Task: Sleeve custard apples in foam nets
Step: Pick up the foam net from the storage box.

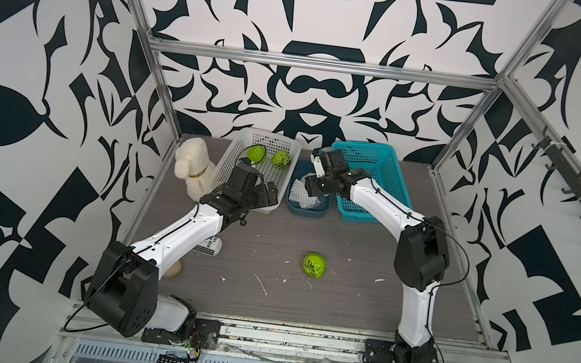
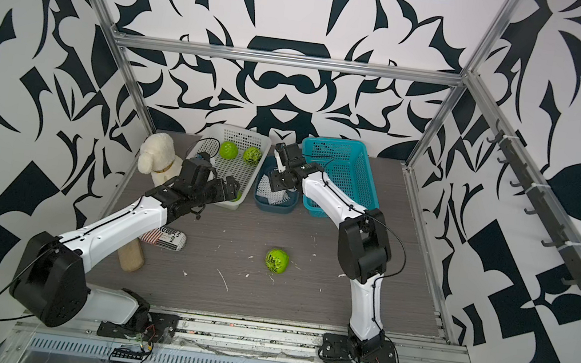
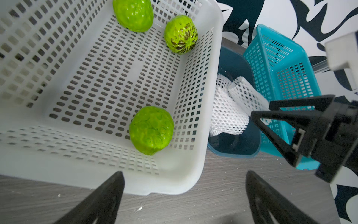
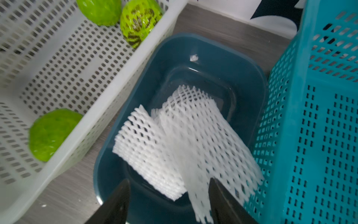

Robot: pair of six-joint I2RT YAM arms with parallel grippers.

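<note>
- Left gripper (image 3: 185, 172) — its fingers stand spread wide with nothing between them. It hovers over the near right corner of the white basket (image 3: 29, 48).
- Just ahead of its fingertips, inside that basket, lies the nearest custard apple (image 3: 151, 130), showing only bumpy green skin.
- Farther ahead, at the basket's far end, lie the plain custard apple (image 3: 133, 14) and, close beside it, the marked custard apple (image 3: 181, 34), its dark-streaked end turned toward this gripper.
- Right gripper (image 4: 169, 179) points down into the dark blue tub (image 4: 193, 48). The tub sits between the white basket on this gripper's left and the teal basket (image 4: 319, 116) on its right.
- Directly ahead of its fingertips the foam nets (image 4: 174, 135) lie overlapping in the tub, flattened white mesh sleeves.
- One net's end runs back between the two fingers and lies against the finger nearer the teal basket — the jaws stand partly apart and the net is blurred, so I cannot tell whether they pinch it.
- Well behind both grippers, toward the arm bases and nearer the right arm, the loose custard apple (image 1: 314, 265) rests alone on the table (image 1: 359, 313), dark markings up.
- Off the left gripper's left side, beyond the white basket, a plush dog (image 1: 192, 165) sits upright.
</note>
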